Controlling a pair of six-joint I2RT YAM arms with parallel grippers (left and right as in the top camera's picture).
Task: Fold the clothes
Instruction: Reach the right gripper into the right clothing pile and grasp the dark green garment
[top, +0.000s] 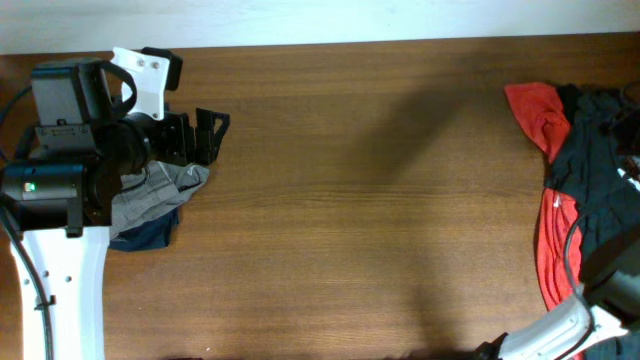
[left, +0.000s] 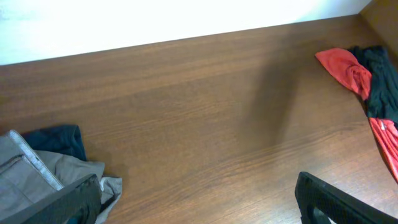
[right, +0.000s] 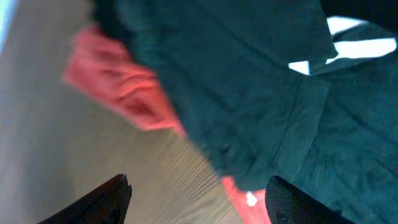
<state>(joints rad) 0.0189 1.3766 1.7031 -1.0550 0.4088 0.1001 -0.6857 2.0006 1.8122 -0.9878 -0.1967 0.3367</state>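
Clothes (top: 600, 200) in two heaps, one by each gripper.
Left gripper (top: 205, 135) hangs spread wide, one pair of grey trousers (top: 150, 195) and one dark blue garment (top: 150, 235) just beside its fingers; right gripper (right: 199, 193), jaws apart, hangs right over one dark T-shirt (right: 249, 81), one red top (right: 118, 87) beside it.

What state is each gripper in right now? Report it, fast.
Left gripper: open, holding nothing.
Right gripper: open, over the dark T-shirt, no grip visible.
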